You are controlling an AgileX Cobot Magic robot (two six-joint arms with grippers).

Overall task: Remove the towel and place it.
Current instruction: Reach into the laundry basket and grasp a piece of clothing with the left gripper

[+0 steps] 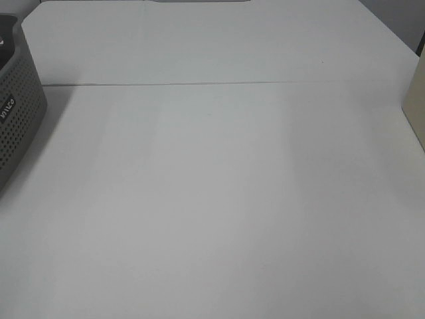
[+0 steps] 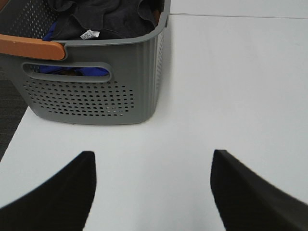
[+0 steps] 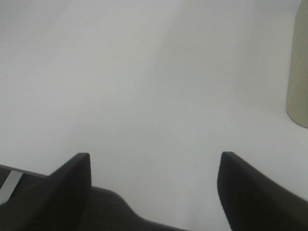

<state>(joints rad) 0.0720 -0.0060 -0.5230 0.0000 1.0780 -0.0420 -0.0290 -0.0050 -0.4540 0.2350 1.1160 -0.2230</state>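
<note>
At the far left edge of the wide white table (image 1: 219,199) stands a grey perforated plastic basket (image 1: 16,113), only partly inside the overhead view. Neither of my arms shows from up there.

My left wrist camera faces that basket from close by. A very dark navy-black terry towel (image 2: 110,19) lies heaped inside it, rising to the rim, with a small white label (image 2: 89,34) showing on the cloth. A curved orange handle (image 2: 31,48) lies along the rim, and some bright blue cloth (image 2: 72,71) shows through the handle slot in the wall below, so I judge the towel is lying on top of other laundry. My left gripper (image 2: 153,155) has its two dark fingers spread apart with nothing between them, short of the basket and over bare table. I judge this is a ready pose for reaching into the basket.

My right gripper (image 3: 155,155) is also spread wide and empty, over bare table near its front edge. A pale beige object (image 3: 298,72) stands at the right; what it is I cannot tell. The wide free tabletop looks like the place for laying the towel.
</note>
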